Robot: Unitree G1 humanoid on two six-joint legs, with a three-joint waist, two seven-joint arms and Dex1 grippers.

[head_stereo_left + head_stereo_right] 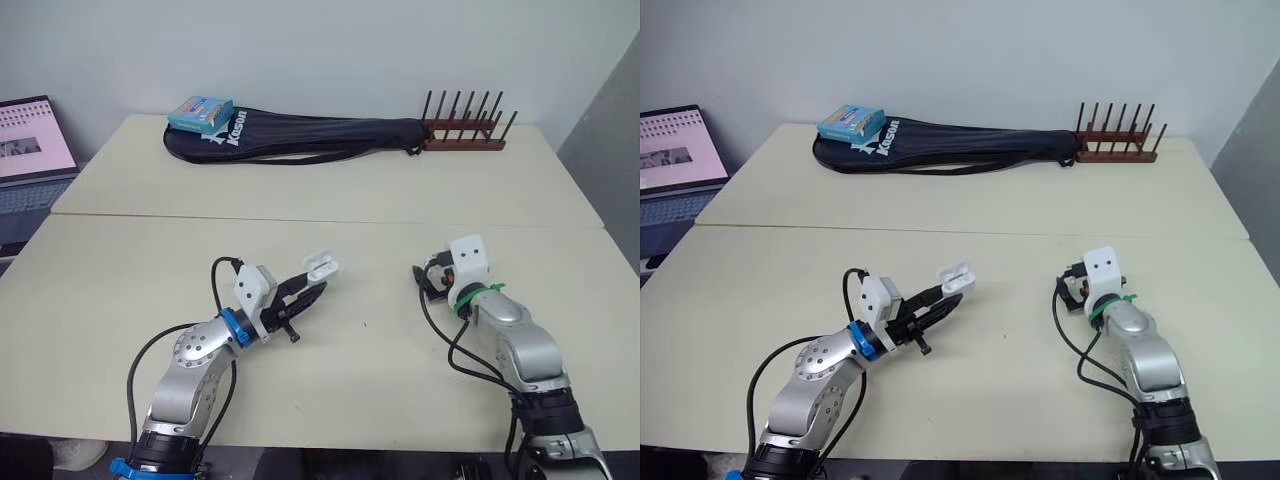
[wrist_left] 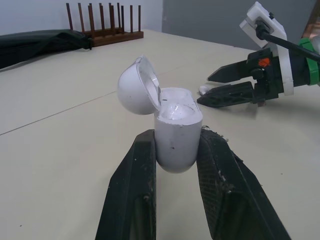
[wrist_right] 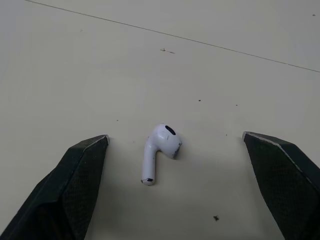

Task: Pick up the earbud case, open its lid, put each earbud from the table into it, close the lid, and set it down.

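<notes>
The left gripper (image 2: 172, 139) is clamping the earbud case (image 2: 176, 131) around its lower body, a black finger (image 2: 134, 185) pressing on each side. The case is sitting upright between them, held off the tabletop, with its lid (image 2: 136, 90) swung back on the hinge and the hollow inside showing (whether anything is already sitting in the wells cannot be told). The right gripper (image 3: 175, 136) is spreading its jaws wide and reaching low over the table. Its two fingertips (image 3: 90, 150) are flanking a single white earbud (image 3: 159, 150), which is lying on its side on the bare surface in the gap and touching neither finger. Seen from the head, the two grippers are pointing roughly toward each other across the near part of the table (image 1: 330, 210), the left one left of centre and the right one right of centre, near but apart. The open case is being held up between the two arms by the left gripper. The surface is cream-coloured and is showing a seam running across it where two tabletops are meeting. Along the far edge a black racket bag (image 1: 320, 135) is lying lengthwise. A small blue box (image 1: 200, 113) is resting on the bag's left end, and a dark wooden peg rack (image 1: 462, 132) is standing just at its right end. Off the far left corner an open laptop (image 1: 30, 150) is glowing.
</notes>
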